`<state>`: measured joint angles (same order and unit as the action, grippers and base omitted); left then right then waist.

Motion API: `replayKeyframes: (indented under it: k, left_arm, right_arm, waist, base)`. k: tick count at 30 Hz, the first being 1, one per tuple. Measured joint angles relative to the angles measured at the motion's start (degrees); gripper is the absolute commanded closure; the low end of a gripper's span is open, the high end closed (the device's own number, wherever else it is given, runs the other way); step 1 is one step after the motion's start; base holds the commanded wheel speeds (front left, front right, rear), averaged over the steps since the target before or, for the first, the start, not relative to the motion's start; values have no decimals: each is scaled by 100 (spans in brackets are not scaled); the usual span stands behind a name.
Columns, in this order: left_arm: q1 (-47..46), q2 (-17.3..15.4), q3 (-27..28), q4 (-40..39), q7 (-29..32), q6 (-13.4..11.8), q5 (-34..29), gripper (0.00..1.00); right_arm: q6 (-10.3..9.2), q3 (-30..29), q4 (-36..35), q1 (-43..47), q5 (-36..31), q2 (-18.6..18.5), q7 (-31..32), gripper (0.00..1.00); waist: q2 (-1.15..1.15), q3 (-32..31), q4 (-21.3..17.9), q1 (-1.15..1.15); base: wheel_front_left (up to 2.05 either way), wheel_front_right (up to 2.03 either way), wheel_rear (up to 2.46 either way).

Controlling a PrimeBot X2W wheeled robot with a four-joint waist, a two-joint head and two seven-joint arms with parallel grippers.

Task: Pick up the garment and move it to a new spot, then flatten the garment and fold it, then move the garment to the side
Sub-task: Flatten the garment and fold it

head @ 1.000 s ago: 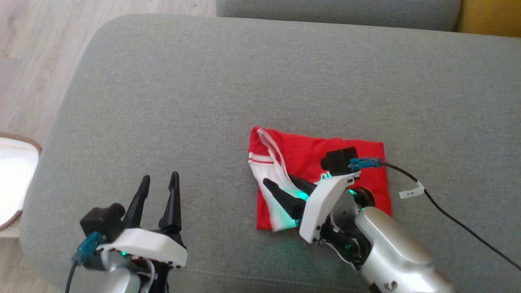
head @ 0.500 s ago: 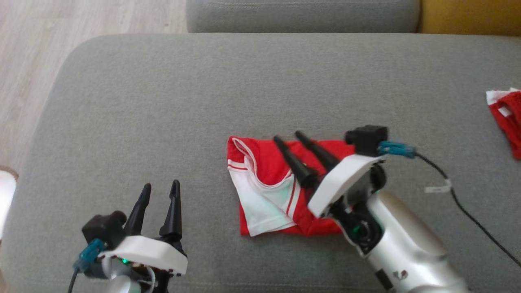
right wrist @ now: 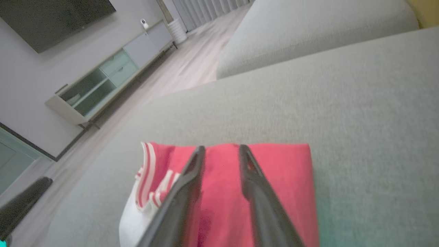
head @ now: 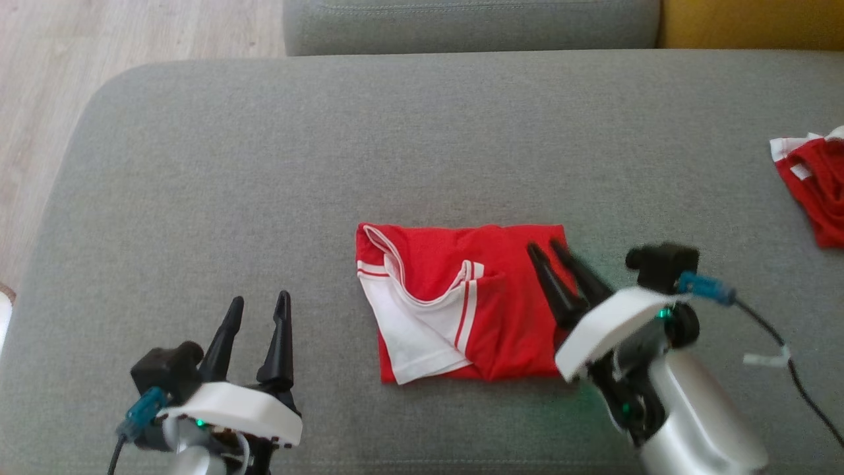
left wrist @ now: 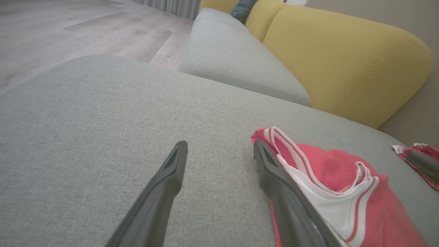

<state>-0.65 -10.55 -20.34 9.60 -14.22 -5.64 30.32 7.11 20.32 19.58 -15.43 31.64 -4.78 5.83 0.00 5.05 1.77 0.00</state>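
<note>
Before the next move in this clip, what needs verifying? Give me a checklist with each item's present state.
1. Garment folded into a compact rectangle: ok, though the white sleeve lies rumpled on top.
2. Right gripper positioned over the garment's right edge: ok.
3. Right gripper holding fabric: not ok; its fingers stand apart with nothing pinched.
4. Left gripper open and apart from the garment: ok.
5. Cushion offers room to the garment's left for setting it aside: ok.
6. Second red garment lies well apart from the folded one: ok.
</note>
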Motion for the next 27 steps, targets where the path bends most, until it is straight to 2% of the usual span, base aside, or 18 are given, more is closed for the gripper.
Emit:
replayKeyframes:
  k: [1,2,12,16,24,27]
  left_arm:
    - [-1,-1,-5,-2,1,0,0,0]
    - [-1,-3,-12,-3,1,0,0,0]
    - [-7,-33,-43,-34,1,-43,1,0]
    - [-40,-34,-43,-35,1,-43,1,0]
    - [-63,-43,-9,-73,1,-91,1,0]
    - [-69,-43,-11,-71,1,-91,1,0]
  right_arm:
    - [0,-9,29,69,-24,0,29,93]
    - [0,-4,91,127,-94,-1,48,100]
    - [0,441,961,102,-252,-4,87,100]
    - [0,1017,1194,-212,-256,-24,-35,100]
    - [0,2791,1405,-575,278,8,-89,100]
    - [0,3051,1506,-699,513,12,-263,100]
  waist:
    - [0,10,8,0]
    - [0,20,20,0]
    - [0,151,234,0]
    - [0,185,339,0]
    - [0,234,394,0]
    - [0,231,389,0]
  base:
    - [0,0,0]
    - [0,0,0]
    - [0,0,0]
    - [0,0,0]
    - [0,0,0]
    - [0,0,0]
